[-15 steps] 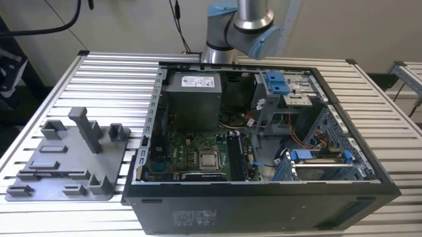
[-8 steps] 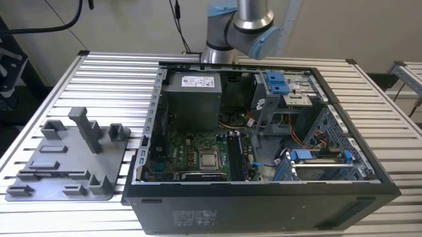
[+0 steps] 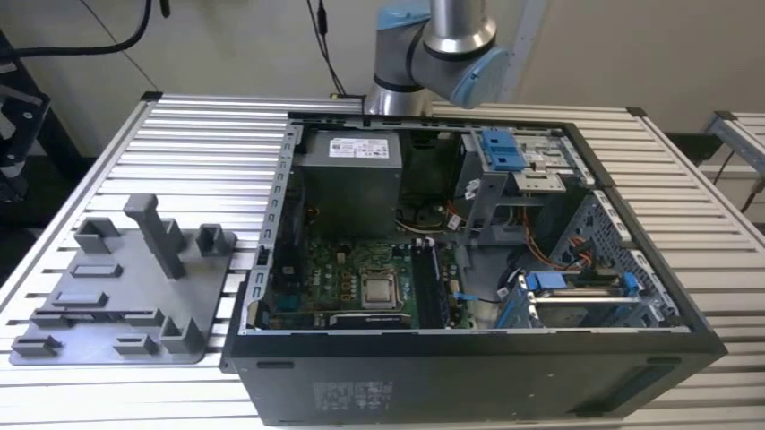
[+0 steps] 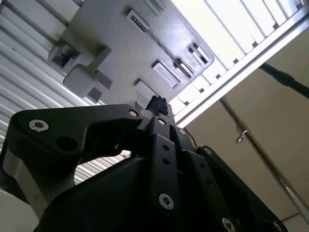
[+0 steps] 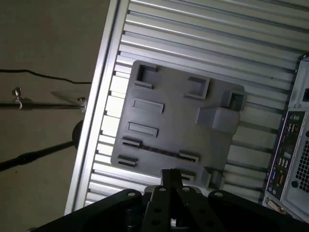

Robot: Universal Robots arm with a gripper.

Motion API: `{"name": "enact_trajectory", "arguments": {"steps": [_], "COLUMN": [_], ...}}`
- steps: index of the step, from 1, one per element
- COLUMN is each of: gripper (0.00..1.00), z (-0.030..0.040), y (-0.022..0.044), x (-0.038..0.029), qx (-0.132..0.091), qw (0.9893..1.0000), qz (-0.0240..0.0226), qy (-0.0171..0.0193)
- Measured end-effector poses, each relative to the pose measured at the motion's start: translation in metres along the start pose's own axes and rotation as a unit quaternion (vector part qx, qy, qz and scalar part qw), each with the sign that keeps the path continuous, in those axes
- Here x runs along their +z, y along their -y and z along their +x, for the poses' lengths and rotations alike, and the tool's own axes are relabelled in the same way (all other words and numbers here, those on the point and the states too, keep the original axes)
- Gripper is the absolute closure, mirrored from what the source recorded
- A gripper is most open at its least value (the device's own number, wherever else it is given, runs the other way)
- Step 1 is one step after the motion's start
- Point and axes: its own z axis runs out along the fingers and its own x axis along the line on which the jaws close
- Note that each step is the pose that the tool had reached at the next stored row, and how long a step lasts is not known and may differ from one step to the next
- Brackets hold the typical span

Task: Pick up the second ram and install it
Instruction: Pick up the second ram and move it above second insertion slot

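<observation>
**Gray holder beneath a closed tool**

Gray plastic, the holder plate (image 5: 169, 111) lies flat on the slatted metal tabletop (image 5: 203, 29). The tool (image 5: 171, 175) hangs above the holder, well apart from it, over the holder's edge as the first wrist view shows it. Its black fingers look drawn together into a single tip, and it holds nothing that can be seen. The second ram (image 5: 159, 151) appears as a thin dark strip standing on edge in the holder, between two slotted end blocks (image 5: 131, 142). Just beside it on the holder, another pair of slotted blocks (image 5: 126, 162) has bare gray plate between them. In the exterior view the open computer case (image 3: 478, 358) stands on the tabletop just beside the holder, on the exterior view's right of it. The arm (image 3: 436, 36) shows beyond the case, farther from the holder.
</observation>
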Motion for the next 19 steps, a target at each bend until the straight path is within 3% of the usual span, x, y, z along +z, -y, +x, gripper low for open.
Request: {"name": "enact_trajectory", "arguments": {"steps": [5,10,14,19], "gripper": [0.89,0.89,0.89,0.89], "z": [0.0001,0.0001,0.0001,0.0002], "y": [0.0,0.0,0.0,-0.0001], "x": [0.0,0.0,0.0,0.0], "qx": [-0.03,-0.062,-0.088,-0.122], "qw": [0.9995,0.9981,0.9961,0.9924], "qz": [0.004,0.0084,0.012,0.0168], "qy": [-0.0016,-0.0033,-0.0047,-0.0065]}}
